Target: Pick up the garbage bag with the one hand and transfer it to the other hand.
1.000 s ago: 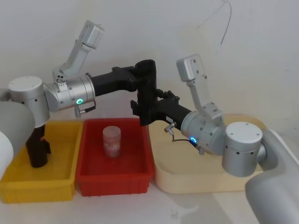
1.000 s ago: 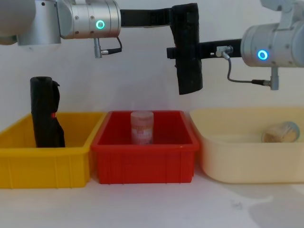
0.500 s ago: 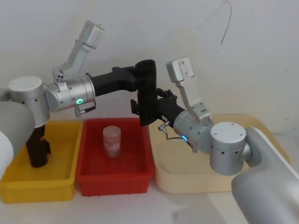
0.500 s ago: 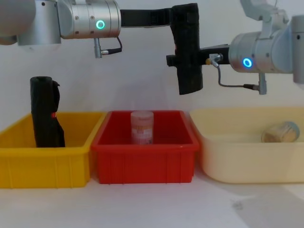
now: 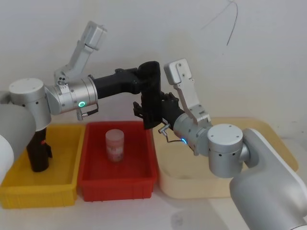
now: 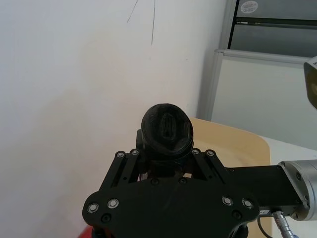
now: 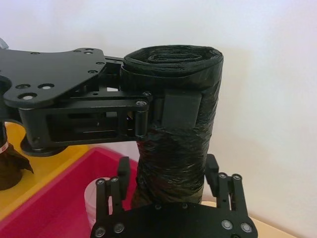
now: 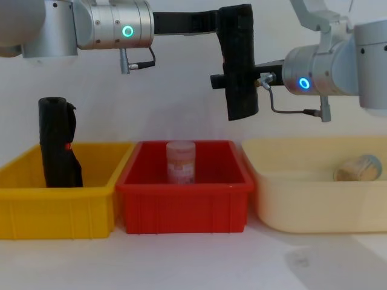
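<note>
The garbage bag (image 8: 239, 60), a matte black roll, hangs upright in the air above the red bin. My left gripper (image 8: 233, 21), on the arm with the green ring light, is shut on its upper part; the left wrist view looks down on the bag's top end (image 6: 167, 130) between the jaws. My right gripper (image 8: 233, 78), on the blue-lit arm, straddles the bag's lower half from the right. In the right wrist view its fingers (image 7: 122, 171) stand on either side of the bag (image 7: 173, 129), open with a small gap showing.
Three containers line the table. A yellow bin (image 8: 60, 208) holds another black roll with a red mark (image 8: 58, 145). The red bin (image 8: 184, 202) has a pinkish jar (image 8: 181, 161) in it. A cream tray (image 8: 314, 202) contains a tan roll (image 8: 357, 168).
The right arm has swung and pushed toward the left, bringing its gripper farther around the bag. The left arm and the bag have stayed still.
</note>
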`<state>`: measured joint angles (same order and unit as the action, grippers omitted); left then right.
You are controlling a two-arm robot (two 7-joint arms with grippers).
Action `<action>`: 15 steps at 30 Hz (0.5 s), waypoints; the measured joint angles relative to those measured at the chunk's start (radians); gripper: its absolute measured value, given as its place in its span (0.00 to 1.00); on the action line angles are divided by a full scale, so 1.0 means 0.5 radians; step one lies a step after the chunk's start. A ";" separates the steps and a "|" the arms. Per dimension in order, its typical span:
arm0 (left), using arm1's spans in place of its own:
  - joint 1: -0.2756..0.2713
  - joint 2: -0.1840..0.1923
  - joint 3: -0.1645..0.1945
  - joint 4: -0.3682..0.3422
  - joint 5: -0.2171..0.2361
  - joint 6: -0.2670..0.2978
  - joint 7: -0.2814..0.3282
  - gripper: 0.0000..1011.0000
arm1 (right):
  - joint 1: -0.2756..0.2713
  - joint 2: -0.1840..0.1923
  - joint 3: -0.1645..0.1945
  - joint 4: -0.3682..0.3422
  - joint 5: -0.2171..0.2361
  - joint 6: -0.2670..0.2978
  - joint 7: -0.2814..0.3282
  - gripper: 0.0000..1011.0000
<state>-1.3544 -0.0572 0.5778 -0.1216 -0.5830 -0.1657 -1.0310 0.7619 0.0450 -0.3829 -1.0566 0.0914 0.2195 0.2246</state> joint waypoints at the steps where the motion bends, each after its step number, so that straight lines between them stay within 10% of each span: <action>1: 0.000 0.000 0.000 0.000 0.000 0.000 0.000 0.37 | 0.004 -0.003 -0.001 0.007 -0.004 -0.001 -0.004 0.90; 15: 0.000 0.000 0.000 0.000 0.000 0.000 0.000 0.37 | 0.023 -0.020 -0.005 0.043 -0.026 -0.006 -0.028 0.56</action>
<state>-1.3544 -0.0572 0.5778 -0.1217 -0.5830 -0.1657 -1.0309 0.7732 0.0349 -0.3853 -1.0350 0.0786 0.2167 0.2107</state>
